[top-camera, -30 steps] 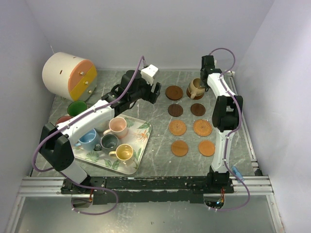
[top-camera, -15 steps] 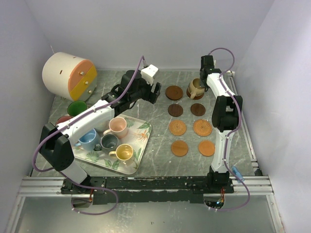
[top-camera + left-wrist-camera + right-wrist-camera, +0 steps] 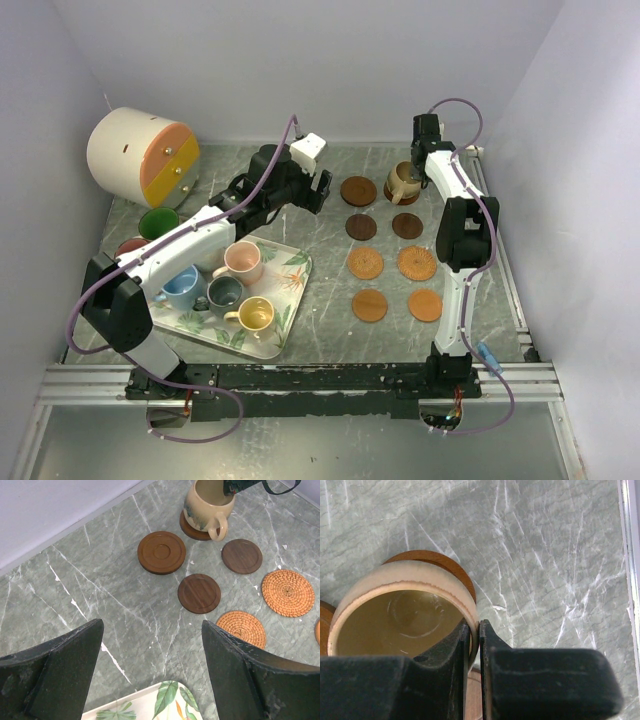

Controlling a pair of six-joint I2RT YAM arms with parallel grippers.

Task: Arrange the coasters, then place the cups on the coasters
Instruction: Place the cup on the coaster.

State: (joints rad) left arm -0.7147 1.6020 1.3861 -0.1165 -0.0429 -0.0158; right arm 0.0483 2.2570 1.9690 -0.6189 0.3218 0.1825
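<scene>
Several round coasters [image 3: 365, 263] lie in two columns on the marble top, dark brown at the back and woven orange toward the front. A cream cup [image 3: 402, 181] stands on the back right coaster [image 3: 435, 557]. My right gripper [image 3: 474, 625] is shut on that cup's rim [image 3: 405, 572], one finger inside and one outside. My left gripper [image 3: 152, 625] hangs open and holds nothing, over bare marble left of the dark coaster [image 3: 161, 552]. Pink [image 3: 243, 262], blue [image 3: 181, 287], grey [image 3: 224, 293] and yellow [image 3: 255, 315] cups sit on the tray.
The leaf-print tray [image 3: 295, 262] lies front left, its far corner just below my left gripper. A green cup [image 3: 158, 222] and a red cup [image 3: 130, 247] stand off the tray to its left. A big white-and-orange cylinder [image 3: 140, 155] lies at the back left.
</scene>
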